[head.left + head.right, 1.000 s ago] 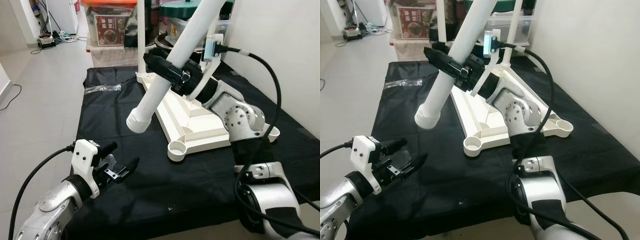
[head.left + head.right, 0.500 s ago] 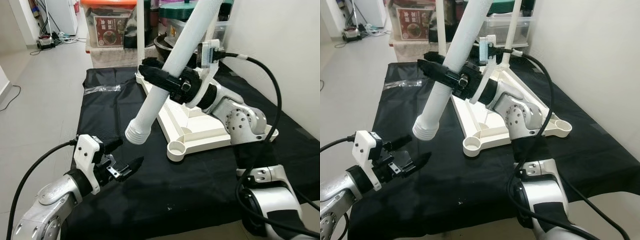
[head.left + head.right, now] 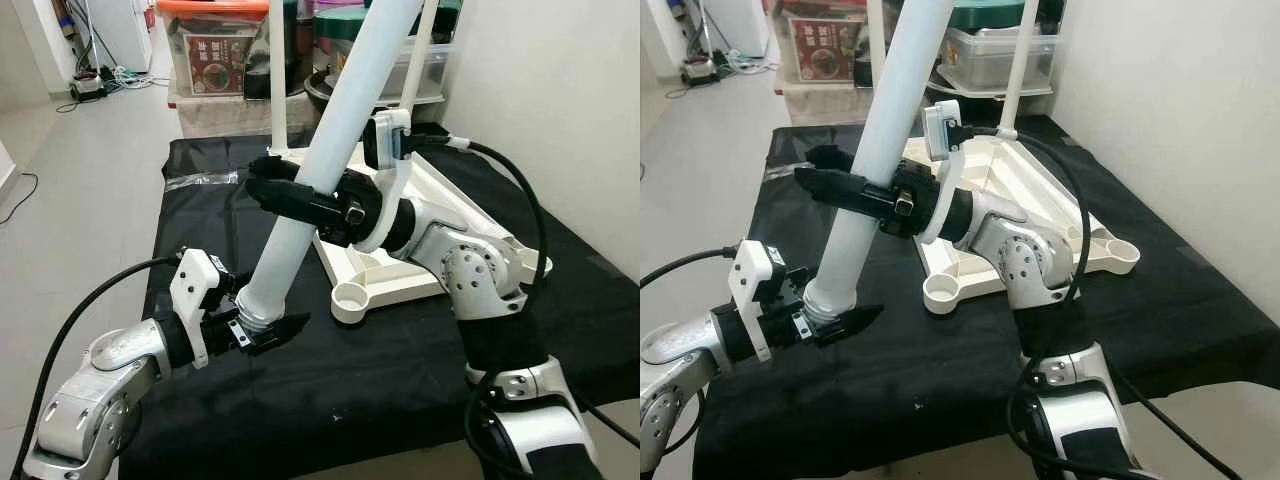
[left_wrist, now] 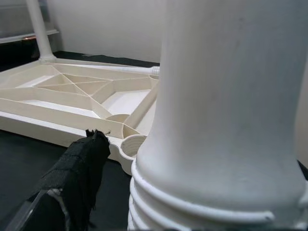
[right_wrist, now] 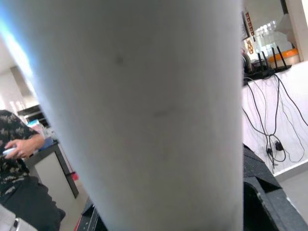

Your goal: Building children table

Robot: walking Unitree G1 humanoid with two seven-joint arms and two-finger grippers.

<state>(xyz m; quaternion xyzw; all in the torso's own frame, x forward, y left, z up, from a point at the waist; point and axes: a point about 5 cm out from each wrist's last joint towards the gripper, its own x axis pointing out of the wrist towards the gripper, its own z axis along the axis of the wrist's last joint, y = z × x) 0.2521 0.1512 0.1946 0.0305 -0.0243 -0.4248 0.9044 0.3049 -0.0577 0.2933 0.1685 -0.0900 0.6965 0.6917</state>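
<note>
A black cloth (image 3: 200,180) covers the low platform in front of the robot. On it lies an upside-down white table top (image 3: 400,255), rectangular, with ribs on its underside and round sockets at the corners. The near-left socket (image 3: 352,297) is open and has no leg in it. At the far side two thin white legs (image 3: 277,70) already stand upright from the table top.

The right gripper (image 3: 300,200) reaches across to the left and its black fingers are closed around a thick white table leg (image 3: 330,150), about at the middle of its length. The leg is tilted: its upper part leans to the far right and goes out of the picture at the top, and its lower, threaded end (image 3: 255,305) points down to the near left. This end is just to the left of the open socket, not in it, and it seems to be a little above the cloth.

The left gripper (image 3: 252,328) is at this threaded end. One black finger (image 4: 79,168) shows beside the ribbed end of the leg and another points to the right under it, so the fingers are spread with the leg end between them. It cannot be told whether they press on the leg.

Behind the cloth stand storage boxes (image 3: 215,60) on the light floor. In the right wrist view a person (image 5: 17,144) in a patterned shirt is at the edge.
</note>
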